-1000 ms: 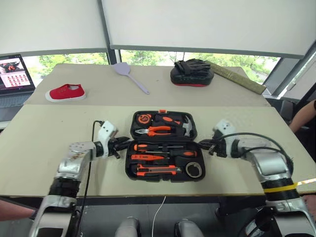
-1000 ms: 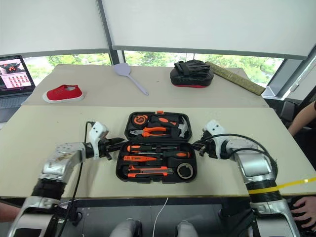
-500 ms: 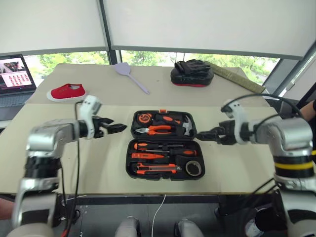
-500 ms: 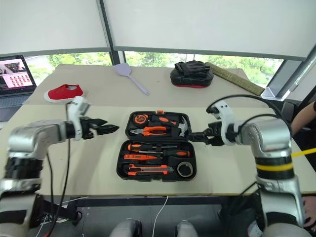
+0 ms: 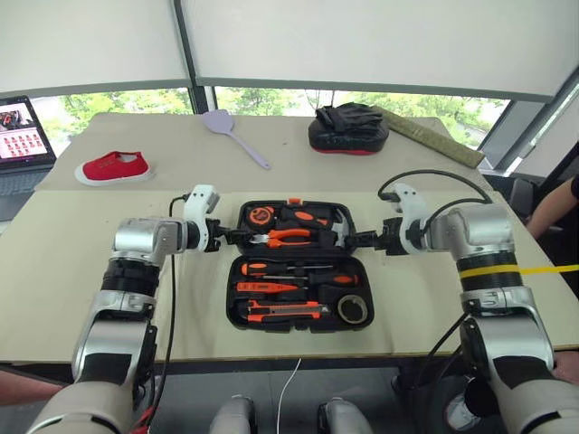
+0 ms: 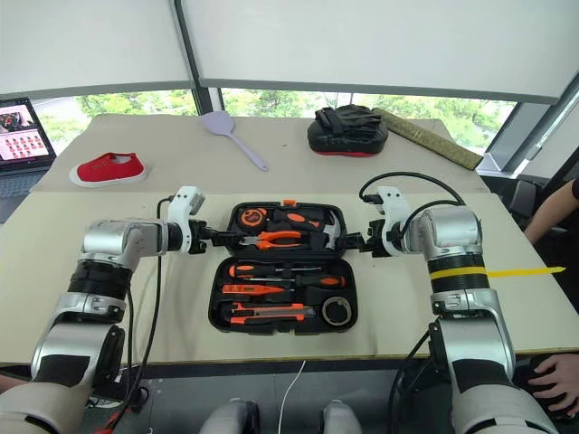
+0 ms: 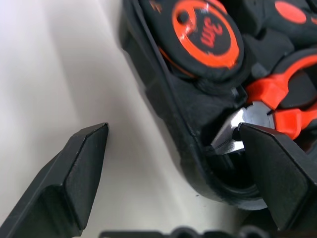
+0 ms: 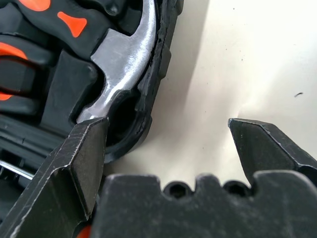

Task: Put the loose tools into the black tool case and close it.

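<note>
Astride the far half's side rims of the open black tool case point(image 5: 298, 316), left gripper point(image 5: 232, 238) and right gripper point(image 5: 355, 240) gape wide.

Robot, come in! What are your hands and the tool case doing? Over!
Left gripper and right gripper open, straddling the far half's side rims. Case open flat, tools slotted inside. Nothing in the way.

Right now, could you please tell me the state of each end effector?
Left end effector: open, holding nothing, straddling the black tool case lid's edge.
Right end effector: open, holding nothing, straddling the opposite edge.
</note>
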Tool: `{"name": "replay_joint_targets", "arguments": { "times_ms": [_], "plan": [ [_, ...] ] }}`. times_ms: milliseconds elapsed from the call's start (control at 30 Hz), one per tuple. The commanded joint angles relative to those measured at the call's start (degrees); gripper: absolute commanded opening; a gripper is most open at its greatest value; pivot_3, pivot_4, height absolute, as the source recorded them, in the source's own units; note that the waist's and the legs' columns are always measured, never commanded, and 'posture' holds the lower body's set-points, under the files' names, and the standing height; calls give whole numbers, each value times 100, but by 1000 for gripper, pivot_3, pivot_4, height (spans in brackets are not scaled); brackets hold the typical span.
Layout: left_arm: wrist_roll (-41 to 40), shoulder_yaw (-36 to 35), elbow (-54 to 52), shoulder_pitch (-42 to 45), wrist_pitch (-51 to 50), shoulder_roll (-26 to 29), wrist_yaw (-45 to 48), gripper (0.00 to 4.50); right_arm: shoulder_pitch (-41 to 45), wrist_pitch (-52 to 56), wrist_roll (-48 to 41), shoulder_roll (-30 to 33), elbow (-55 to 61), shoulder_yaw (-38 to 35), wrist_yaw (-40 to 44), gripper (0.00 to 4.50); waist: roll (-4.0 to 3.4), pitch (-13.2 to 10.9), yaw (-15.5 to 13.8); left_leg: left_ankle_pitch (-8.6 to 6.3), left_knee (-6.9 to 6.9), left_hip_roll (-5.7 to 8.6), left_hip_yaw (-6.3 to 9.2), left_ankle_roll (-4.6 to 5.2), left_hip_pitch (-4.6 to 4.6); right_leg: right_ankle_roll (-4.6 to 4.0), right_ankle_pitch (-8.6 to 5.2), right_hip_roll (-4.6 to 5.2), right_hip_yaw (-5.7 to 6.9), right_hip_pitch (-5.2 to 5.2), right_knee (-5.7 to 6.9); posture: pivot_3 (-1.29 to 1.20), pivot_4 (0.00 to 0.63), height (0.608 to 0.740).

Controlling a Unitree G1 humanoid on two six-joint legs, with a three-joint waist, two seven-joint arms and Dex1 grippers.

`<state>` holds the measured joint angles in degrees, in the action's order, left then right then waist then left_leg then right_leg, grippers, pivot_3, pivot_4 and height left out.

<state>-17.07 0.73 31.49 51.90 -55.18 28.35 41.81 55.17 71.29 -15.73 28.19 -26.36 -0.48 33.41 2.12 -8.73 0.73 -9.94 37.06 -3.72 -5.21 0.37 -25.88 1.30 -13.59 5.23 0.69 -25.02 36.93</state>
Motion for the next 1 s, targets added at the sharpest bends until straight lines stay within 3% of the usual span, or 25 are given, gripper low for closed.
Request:
{"name": "replay_joint_targets", "arguments": {
  "times_ms": [33,167,267,400,600,867,1000],
  "plan": [
    [57,-22,186,203,211,-107,5,3842,118,-192,38,11,-46,-12,-37,3844,0,0,-6,0,1,0,0,0,1,0,0,0,0,1,2,0,150,740],
    [97,-48,383,189,341,-224,-55,2218,71,-268,74,-53,-151,-23,-95,2352,0,0,-22,2,15,1,2,-1,1,1,2,2,0,3,11,0,150,740],
    [62,-55,367,151,312,-269,-4,1292,31,-309,63,-120,-133,-149,-198,1440,0,0,-28,6,21,1,4,1,10,2,7,2,1,13,16,0,150,740],
    [-103,-347,292,91,462,-351,-66,545,-59,-434,-432,-444,398,-930,-297,85,0,0,-29,9,23,1,9,0,33,3,12,2,3,41,12,0,150,740],
    [-392,-1159,-339,-479,2497,-520,149,477,-1076,-2147,-508,-475,1791,-946,139,0,-2,-2,-8,8,14,1,9,1,16,4,12,2,0,24,3,0,150,740],
    [-186,-1415,-836,-1501,4793,-347,148,476,-2464,-4988,237,-89,3061,-596,374,0,-2,-6,-4,10,16,2,4,-1,-31,6,16,1,-2,-21,-3,0,150,740],
    [104,-1350,-1078,-2377,6263,-113,462,476,-3561,-8287,1508,451,2968,-37,489,0,-2,-6,-5,8,15,1,4,1,-29,7,16,2,0,-16,-11,0,150,740]
  ]
}}
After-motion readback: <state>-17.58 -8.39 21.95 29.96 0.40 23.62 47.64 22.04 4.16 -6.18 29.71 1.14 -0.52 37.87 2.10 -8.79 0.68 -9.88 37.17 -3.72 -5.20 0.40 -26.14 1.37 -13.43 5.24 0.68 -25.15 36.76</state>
